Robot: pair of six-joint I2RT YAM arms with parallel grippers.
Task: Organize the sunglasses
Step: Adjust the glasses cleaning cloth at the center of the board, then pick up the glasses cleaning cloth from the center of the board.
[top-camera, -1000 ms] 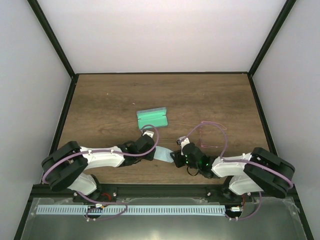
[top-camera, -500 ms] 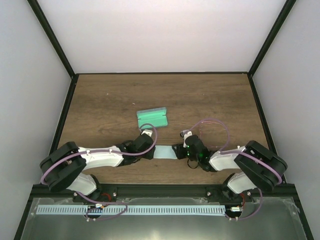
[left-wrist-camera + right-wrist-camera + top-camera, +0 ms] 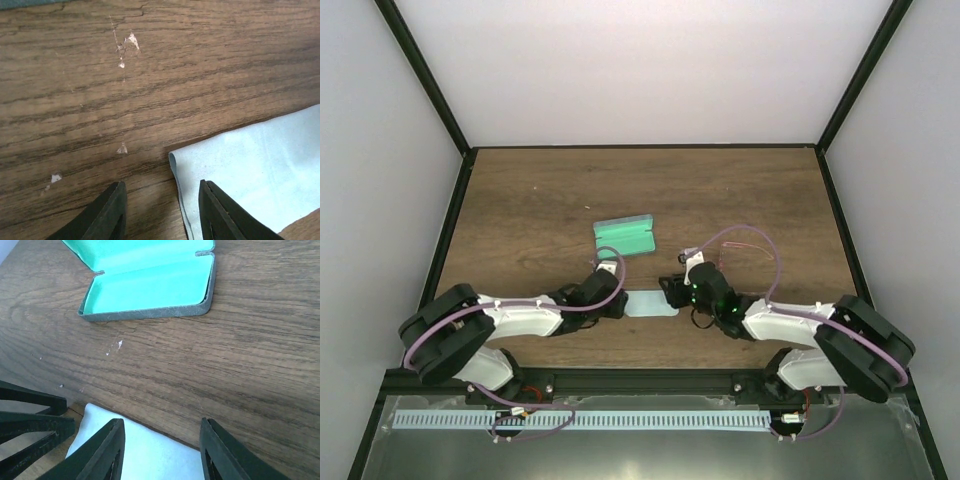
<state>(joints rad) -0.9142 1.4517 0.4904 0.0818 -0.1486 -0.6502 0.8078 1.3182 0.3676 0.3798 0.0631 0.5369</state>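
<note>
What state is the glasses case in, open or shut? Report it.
Open. The glasses case lies with both halves spread flat, green lining facing up; no sunglasses show in the visible part.

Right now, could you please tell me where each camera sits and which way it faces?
Top external: above and behind, looking down on the brown wooden table; left arm and right arm show.
Left wrist: on the left arm, facing down at the pale blue cloth; the left hand shows.
Right wrist: on the right arm, facing the open green glasses case; the right hand shows.
Shared: all three see the cloth.
</note>
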